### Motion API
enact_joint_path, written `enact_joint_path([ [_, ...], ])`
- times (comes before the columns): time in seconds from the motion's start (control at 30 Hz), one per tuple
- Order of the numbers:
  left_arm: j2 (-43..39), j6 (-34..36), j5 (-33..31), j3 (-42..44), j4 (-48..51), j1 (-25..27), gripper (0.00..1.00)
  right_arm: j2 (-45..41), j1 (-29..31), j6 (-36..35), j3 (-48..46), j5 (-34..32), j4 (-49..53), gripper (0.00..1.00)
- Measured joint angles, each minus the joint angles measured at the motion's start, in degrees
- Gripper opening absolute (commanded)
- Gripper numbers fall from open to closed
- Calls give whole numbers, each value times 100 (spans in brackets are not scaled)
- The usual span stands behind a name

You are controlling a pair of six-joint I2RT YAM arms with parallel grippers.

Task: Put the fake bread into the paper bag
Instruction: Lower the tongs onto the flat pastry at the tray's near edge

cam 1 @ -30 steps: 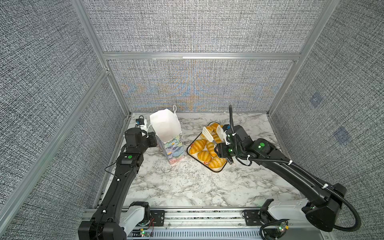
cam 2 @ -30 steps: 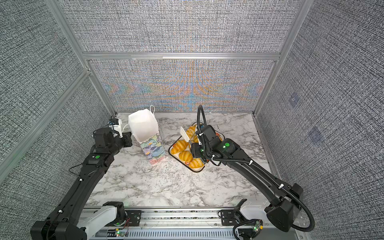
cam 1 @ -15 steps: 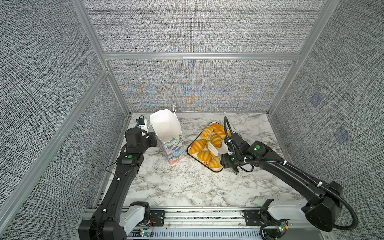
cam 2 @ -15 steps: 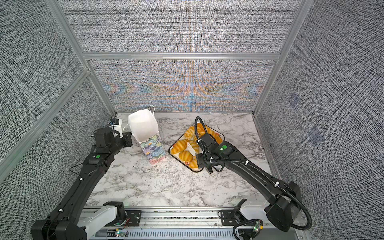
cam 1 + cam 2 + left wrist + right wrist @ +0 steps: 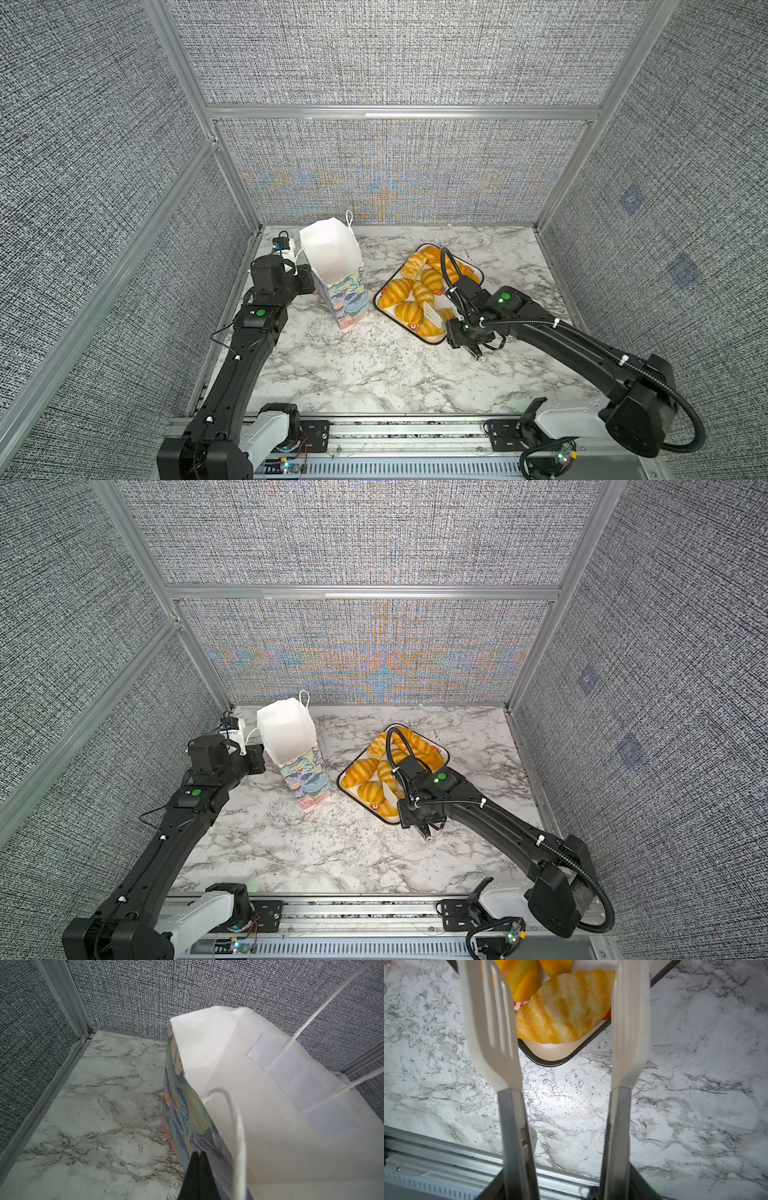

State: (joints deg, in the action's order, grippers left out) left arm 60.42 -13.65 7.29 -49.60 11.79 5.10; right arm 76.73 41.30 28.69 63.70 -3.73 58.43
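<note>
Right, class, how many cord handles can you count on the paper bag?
2. One cord handle stands up from the far rim of the paper bag; the other cord handle loops outward at the rim beside the left gripper. Neither is hidden.

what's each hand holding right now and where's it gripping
Left hand is shut beside the paper bag, holding nothing. Right hand grips the tongs by their metal arms; the white blades are apart, gripping nothing.
</note>
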Motion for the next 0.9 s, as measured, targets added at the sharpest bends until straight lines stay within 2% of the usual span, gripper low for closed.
enact_joint_path([
  [0.63, 74, -11, 20, 0, -13, 0, 0, 278, -125, 0, -264, 282, -188, 62],
  [0.9, 94, -13, 22, 0, -13, 0, 0, 389, -356, -33, -367, 426, -354, 59],
])
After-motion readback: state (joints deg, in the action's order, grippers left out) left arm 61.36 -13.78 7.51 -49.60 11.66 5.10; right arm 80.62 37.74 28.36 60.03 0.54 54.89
